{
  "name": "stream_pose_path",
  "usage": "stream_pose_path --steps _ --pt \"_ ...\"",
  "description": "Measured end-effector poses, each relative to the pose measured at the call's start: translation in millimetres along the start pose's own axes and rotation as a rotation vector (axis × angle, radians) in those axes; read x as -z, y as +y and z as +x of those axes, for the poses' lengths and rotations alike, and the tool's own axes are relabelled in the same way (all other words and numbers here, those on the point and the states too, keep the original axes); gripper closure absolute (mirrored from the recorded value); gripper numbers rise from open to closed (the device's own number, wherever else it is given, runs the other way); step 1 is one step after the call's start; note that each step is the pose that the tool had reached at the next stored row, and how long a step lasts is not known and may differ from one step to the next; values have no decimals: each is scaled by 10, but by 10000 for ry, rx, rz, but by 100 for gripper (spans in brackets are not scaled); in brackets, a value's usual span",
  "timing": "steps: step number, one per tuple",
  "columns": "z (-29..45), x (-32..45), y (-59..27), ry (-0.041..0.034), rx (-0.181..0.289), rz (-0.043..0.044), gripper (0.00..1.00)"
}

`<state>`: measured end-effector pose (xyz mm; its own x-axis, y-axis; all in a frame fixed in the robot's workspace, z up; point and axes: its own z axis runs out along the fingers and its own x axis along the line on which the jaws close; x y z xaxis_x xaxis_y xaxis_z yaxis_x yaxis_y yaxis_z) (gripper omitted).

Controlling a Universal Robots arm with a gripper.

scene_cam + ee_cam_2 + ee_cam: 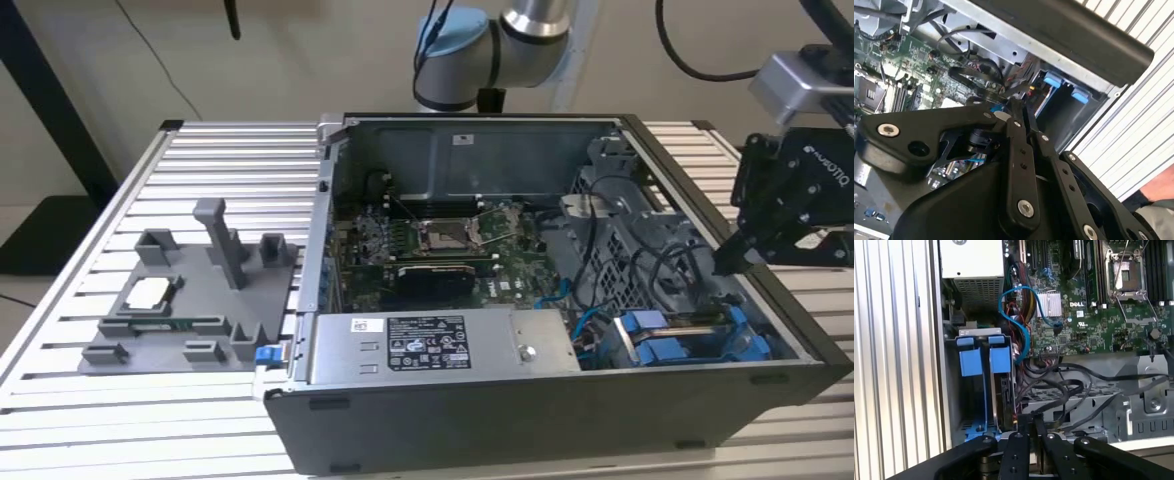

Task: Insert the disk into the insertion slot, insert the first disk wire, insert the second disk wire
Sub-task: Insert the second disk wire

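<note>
**Black hand poised over the blue drive bay at the case's corner**

An open grey-metal computer case (pixel 561 400) lies on a ribbed aluminium worktop (pixel 80 400). In the exterior view the black, angular hand (pixel 731 262) hangs over the case's edge on the exterior view's right, its narrow tip pointing down toward the insertion slot (pixel 687 340), a boxy sheet-metal bay fitted with bright blue plastic parts.

In the first wrist view the slot (pixel 981 385) appears as a narrow rectangular opening with two glossy blue tabs at its mouth; a thin flat edge, probably the disk (pixel 1004 400), stands inside it beside a blue rail. The fingers (pixel 1026 427) are slim black bars pressed close together; whether they pinch anything I cannot tell.

A looping blue cable (pixel 1021 315) and thick black cables (pixel 1074 385) run across the green circuit board (pixel 1094 315). Beside the bay sits the grey labelled power-supply box (pixel 441 345). On the worktop at the exterior view's left rests a matte grey moulded fixture (pixel 194 300) with upright posts
</note>
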<state>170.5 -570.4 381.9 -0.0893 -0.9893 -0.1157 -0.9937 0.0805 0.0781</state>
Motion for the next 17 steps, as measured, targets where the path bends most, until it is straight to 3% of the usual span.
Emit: stream_pose_path --steps 6,9,15,17 --pt "17 1 240 -11 -15 11 84" --pt "28 -7 352 -15 -9 56 84" --pt "39 -34 441 -27 69 220 84" --pt "38 -33 442 -25 76 222 84"
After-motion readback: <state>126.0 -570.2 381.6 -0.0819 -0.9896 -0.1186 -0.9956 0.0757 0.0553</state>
